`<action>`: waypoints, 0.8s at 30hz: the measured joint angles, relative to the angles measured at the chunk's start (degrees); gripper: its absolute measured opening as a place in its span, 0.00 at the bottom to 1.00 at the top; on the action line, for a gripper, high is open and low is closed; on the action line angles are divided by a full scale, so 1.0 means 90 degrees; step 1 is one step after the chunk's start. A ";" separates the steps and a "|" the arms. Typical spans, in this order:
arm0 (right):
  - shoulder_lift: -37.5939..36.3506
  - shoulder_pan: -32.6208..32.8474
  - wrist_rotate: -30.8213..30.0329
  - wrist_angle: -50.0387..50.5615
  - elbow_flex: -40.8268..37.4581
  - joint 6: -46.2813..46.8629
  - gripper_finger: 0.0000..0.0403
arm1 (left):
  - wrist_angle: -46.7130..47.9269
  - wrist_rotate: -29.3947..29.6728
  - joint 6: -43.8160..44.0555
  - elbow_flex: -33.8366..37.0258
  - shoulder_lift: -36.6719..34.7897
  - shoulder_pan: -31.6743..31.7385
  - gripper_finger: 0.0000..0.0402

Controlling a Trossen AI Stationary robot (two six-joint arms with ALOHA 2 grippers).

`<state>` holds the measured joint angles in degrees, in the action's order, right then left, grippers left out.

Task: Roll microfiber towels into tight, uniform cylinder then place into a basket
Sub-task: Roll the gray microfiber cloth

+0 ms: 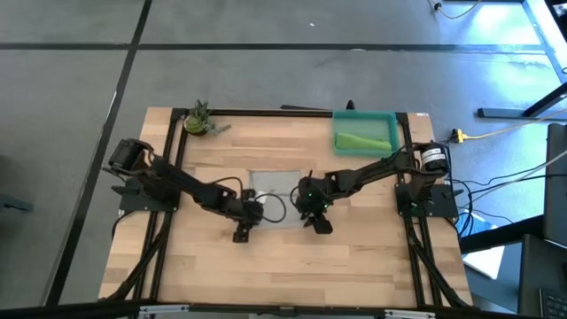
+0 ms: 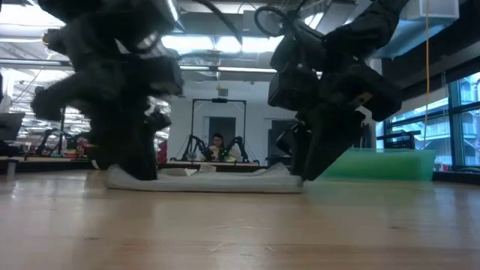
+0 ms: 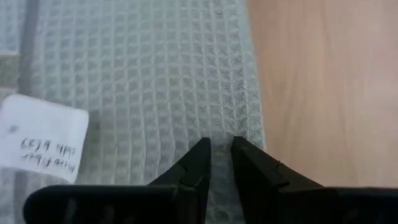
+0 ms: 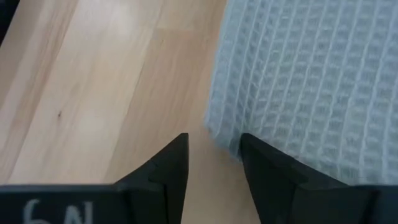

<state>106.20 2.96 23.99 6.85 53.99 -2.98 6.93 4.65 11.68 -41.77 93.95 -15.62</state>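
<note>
Grey towel [image 1: 273, 188] lies flat at mid-bench [image 1: 354, 266], long axis running left to right. Both arms reach inward and tip down at its near corners. The left gripper [image 3: 221, 149] pinches the towel's near left corner, fingers almost together. The right gripper [image 4: 213, 144] stands slightly spread, just off the near right corner, holding nothing. A green towel [image 1: 363, 141] lies left-right in the basket [image 1: 364, 115], far right.

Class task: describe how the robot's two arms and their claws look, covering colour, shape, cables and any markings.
Both arms are black and jointed, with looping black cables. The left claw has two tapered black fingers. The right claw has the same, with pale handwritten marks on its body.
</note>
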 joint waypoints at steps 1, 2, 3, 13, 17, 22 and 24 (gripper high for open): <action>-0.0019 0.0020 -0.0015 0.0039 0.0037 0.0004 0.37 | 0.0095 0.0072 0.0002 0.0014 -0.0149 -0.0052 0.16; -0.0054 0.0048 -0.0063 0.0098 0.0064 0.0002 0.37 | 0.0136 0.0107 0.0005 0.0014 -0.0286 -0.0111 0.16; -0.0070 0.0083 -0.0143 0.0129 0.0110 -0.0012 0.37 | 0.0148 0.0143 0.0016 -0.0007 -0.0407 -0.0166 0.16; -0.0299 0.0463 -0.1117 0.0304 0.0331 -0.0302 0.37 | 0.0715 0.0853 0.0624 -0.0021 -0.0921 -0.0850 0.16; -0.0299 0.0601 -0.1217 0.0329 0.0331 -0.0401 0.37 | 0.0728 0.1115 0.0741 -0.0025 -0.0872 -0.0981 0.16; -0.0299 0.0658 -0.1619 0.0340 0.0331 -0.0414 0.37 | 0.0921 0.1284 0.1201 -0.0029 -0.0872 -0.0969 0.19; -0.0299 0.0658 -0.1619 0.0371 0.0331 -0.0413 0.37 | 0.0926 0.1259 0.1358 -0.0033 -0.0872 -0.0969 0.20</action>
<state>103.50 8.88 9.42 10.19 56.97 -6.70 15.26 15.99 23.91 -42.06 86.11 -24.33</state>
